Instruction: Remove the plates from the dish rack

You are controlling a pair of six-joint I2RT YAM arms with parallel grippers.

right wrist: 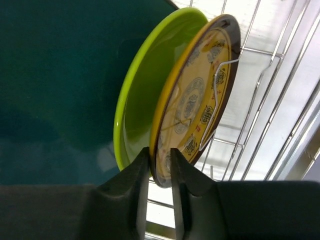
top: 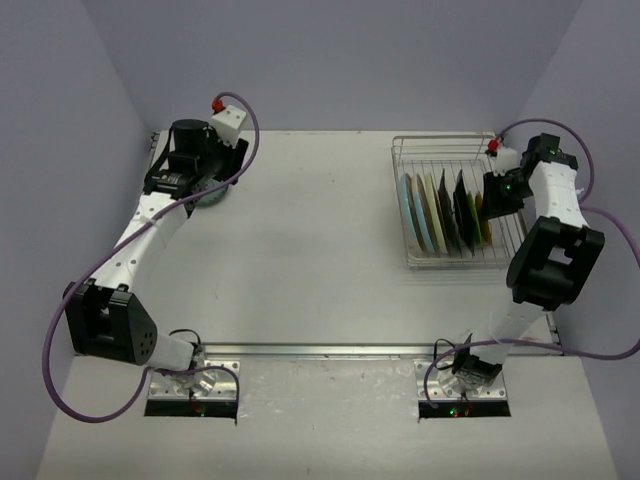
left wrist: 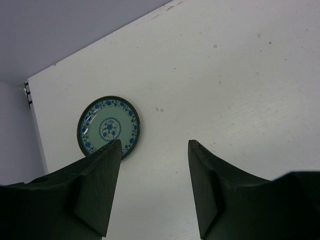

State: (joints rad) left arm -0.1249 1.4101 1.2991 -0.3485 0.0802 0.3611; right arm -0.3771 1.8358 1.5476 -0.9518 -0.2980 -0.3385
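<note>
The dish rack (top: 452, 150) stands at the back right with several plates upright in its slots, from a pale blue one (top: 408, 212) on the left to green and yellow ones on the right. In the right wrist view, my right gripper (right wrist: 160, 152) is shut on the lower rim of a yellow patterned plate (right wrist: 192, 100) with a dark edge. That plate stands next to a lime-green plate (right wrist: 142, 95) and a dark teal plate (right wrist: 60, 75). My left gripper (left wrist: 154, 145) hangs open and empty over the table at the back left. A blue-and-white patterned plate (left wrist: 107, 125) lies flat just beyond its left finger.
Silver rack wires (right wrist: 280, 100) run close behind the yellow plate. The table's left edge and purple wall (left wrist: 15, 150) lie just past the flat plate. In the top view the right arm (top: 550, 250) reaches along the rack's right side.
</note>
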